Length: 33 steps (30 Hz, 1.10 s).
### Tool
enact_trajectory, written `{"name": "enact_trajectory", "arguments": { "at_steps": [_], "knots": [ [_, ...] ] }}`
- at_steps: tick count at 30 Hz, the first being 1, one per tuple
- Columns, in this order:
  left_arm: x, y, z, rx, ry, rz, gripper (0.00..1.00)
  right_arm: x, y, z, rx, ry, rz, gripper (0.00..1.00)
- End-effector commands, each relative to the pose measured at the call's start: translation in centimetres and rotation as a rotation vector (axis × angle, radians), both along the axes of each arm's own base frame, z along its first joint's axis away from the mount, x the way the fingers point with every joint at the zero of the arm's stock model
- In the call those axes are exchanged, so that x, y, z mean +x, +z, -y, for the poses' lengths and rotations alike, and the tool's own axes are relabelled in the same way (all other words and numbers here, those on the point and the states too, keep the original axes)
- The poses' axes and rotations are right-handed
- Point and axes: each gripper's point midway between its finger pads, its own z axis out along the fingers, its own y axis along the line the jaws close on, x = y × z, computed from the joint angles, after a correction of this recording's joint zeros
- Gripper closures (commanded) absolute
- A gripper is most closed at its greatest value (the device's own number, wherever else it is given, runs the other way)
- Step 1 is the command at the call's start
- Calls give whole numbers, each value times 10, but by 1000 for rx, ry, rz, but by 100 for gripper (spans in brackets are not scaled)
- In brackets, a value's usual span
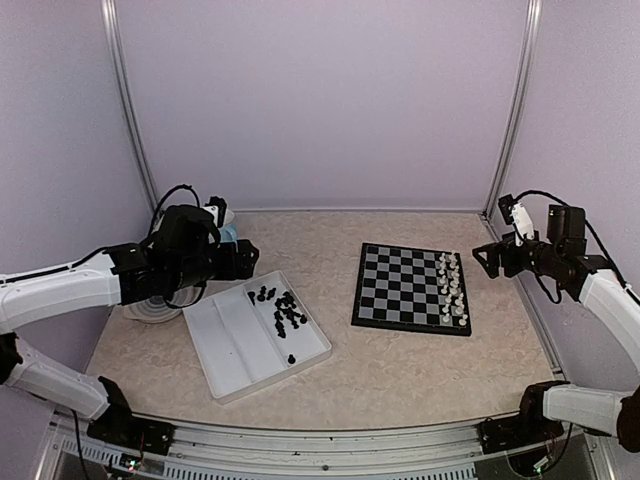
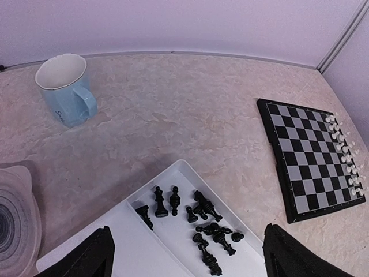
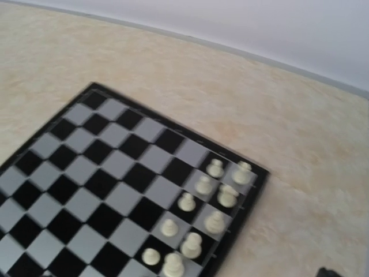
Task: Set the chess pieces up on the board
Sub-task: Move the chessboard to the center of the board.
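Observation:
Several tiny black chess pieces lie and stand in the right compartment of a white tray. One sits alone near the tray's front. In the left wrist view the pieces lie between my wide-open fingers. My left gripper hovers over the tray's far left edge, open and empty. The board lies to the right with no black pieces on it. My right gripper hangs just right of the board, open and empty; only a finger edge shows in its wrist view.
White chess pieces fill two rows on the board's right side. A light blue mug stands behind the left gripper. A round white-grey object lies left of the tray. Walls enclose the table.

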Motion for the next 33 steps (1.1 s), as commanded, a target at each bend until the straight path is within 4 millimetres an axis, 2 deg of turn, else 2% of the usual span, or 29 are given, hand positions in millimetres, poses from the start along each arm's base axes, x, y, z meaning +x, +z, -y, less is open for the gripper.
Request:
{"name": "enact_trajectory", "arguments": {
  "at_steps": [1,3,6,7,10,14,15,17,18,21,23,27,28,29,33],
  "knots": [
    [-2,-4,6,-65,9,-52,13,-12,16,-27,-30,228,76,1],
    [-4,-4,16,-104,-27,-76,16,-24,12,-45,-48,369,84,1],
    [-5,8,43,-177,-120,-88,20,-16,8,-49,-67,379,61,3],
    [-4,15,53,-193,-153,-81,21,-15,5,-59,-72,411,42,4],
    [4,25,85,-181,-218,-61,19,3,-2,-57,-92,362,3,8],
    [22,21,135,-182,-288,-80,14,36,-15,-43,-96,247,-43,10],
    [28,6,149,-171,-302,-109,13,43,-19,-41,-95,230,-57,10],
    [37,-5,173,-168,-321,-129,11,57,-27,-35,-79,194,-97,10],
    [40,-24,187,-154,-331,-157,11,64,-30,-31,-64,174,-114,10],
    [48,-41,218,-179,-349,-197,11,84,-35,-12,18,113,-162,10],
    [49,-65,236,-188,-362,-238,11,95,-44,-5,61,95,-202,12],
    [54,-91,256,-242,-350,-299,9,116,-67,10,92,36,-276,13],
    [54,-95,258,-257,-346,-312,2,121,-71,14,100,24,-286,12],
    [56,-103,261,-263,-338,-330,1,126,-77,18,111,13,-304,12],
    [65,-120,267,-290,-311,-374,1,145,-96,29,153,-18,-350,12]
  ]
}}
